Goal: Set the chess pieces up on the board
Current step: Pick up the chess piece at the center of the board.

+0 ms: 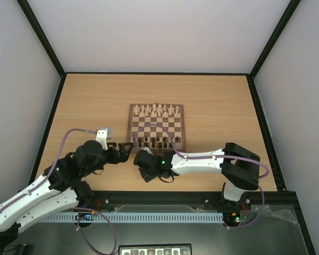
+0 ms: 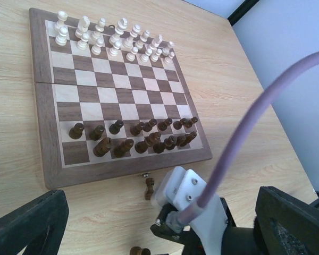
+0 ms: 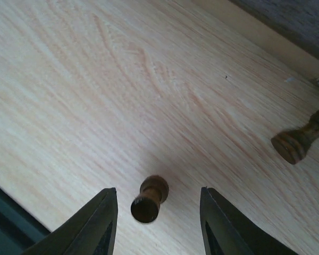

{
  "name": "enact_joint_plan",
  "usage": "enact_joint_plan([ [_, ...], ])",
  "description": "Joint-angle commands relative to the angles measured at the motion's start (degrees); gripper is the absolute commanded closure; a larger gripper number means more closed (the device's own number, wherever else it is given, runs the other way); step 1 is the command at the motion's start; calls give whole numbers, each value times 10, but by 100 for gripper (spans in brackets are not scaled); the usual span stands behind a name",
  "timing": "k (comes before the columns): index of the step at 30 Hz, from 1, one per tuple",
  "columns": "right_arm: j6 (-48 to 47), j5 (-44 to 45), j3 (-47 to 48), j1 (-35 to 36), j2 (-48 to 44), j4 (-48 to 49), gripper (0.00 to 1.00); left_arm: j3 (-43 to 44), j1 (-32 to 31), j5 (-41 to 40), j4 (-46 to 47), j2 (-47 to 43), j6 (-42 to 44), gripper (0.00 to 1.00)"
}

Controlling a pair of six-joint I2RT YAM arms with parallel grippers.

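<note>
1. A light wooden bench (image 1: 90, 101) carries the board (image 1: 131, 127), with dark chess pieces (image 2: 133, 141) on its near rows.
2. Right hand (image 3: 158, 204), released, straddles a fallen dark pawn (image 3: 149, 199) without touching it.
3. Left hand (image 1: 123, 150) gapes, released, beside the board.

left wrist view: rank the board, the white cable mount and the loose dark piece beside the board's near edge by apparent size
1. the board, by far the largest.
2. the white cable mount, which sits nearest the camera, so it looks bigger than it is.
3. the loose dark piece, the smallest.
</note>
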Motion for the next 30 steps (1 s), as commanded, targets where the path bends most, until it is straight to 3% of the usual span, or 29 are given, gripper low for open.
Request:
enact_joint_plan([
  [1,13,54,37,10,38,-67,58,9,-3,-11,-24,-12,-15,1],
  [17,10,60,56,14,55,-83,88,8,-3,-13,-20,-3,-11,1],
  [30,4,132,59,-11,-64,-182,89,1,-3,-8,-1,24,-8,1],
])
